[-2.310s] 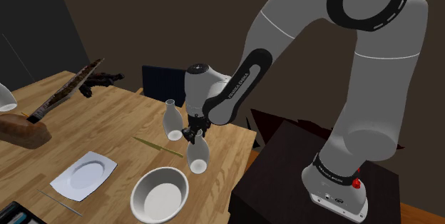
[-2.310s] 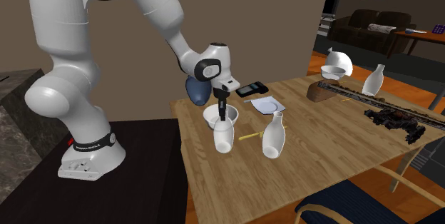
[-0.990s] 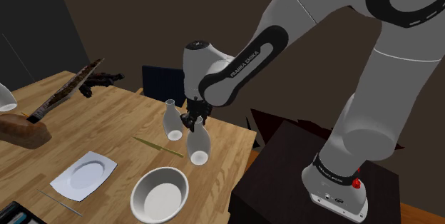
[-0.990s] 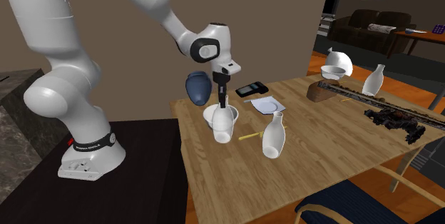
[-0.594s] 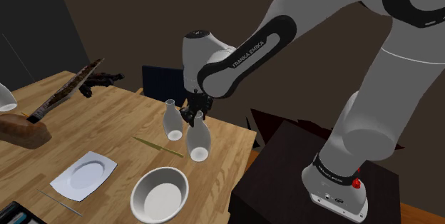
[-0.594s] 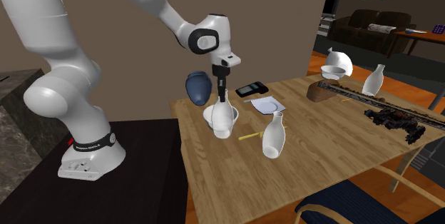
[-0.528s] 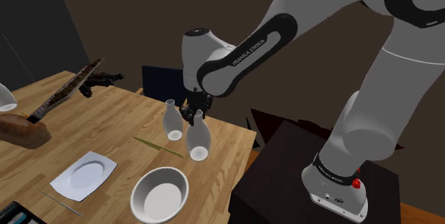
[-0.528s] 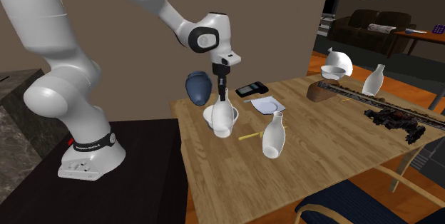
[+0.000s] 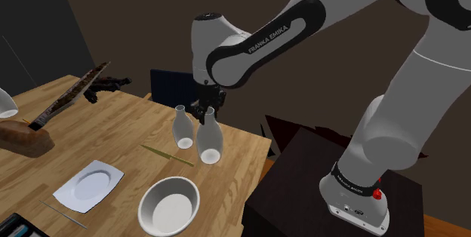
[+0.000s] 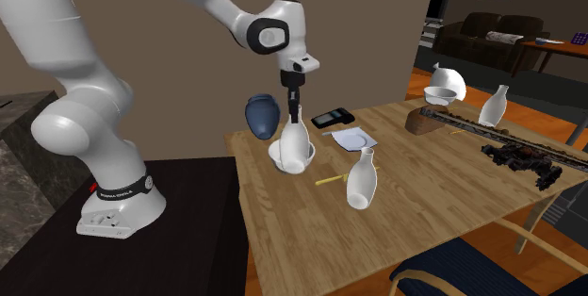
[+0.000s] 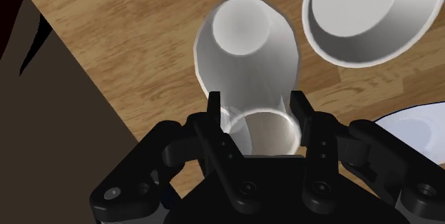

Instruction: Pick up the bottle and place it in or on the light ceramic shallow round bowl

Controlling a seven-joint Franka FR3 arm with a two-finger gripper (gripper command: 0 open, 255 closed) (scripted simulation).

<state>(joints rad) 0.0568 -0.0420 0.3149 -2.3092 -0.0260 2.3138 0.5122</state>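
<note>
Bottle [image 9: 210,143], white, hangs upright from my gripper [image 9: 207,112] above the wooden table [image 9: 113,130], its neck clamped between both fingers [image 11: 216,119]. In the shoulder view a white plate [image 9: 89,184] lies well left of the gripper, the round bowl [image 9: 151,192] sits lower left of it, and a second bottle [image 9: 181,127] stands just beside it.

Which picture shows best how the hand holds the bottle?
The wrist view: the hand clasps the bottle by its neck, a finger on each side. The shoulder view shows the bottle hanging upright over the table; the second exterior view shows it overlapping the bowl.
</note>
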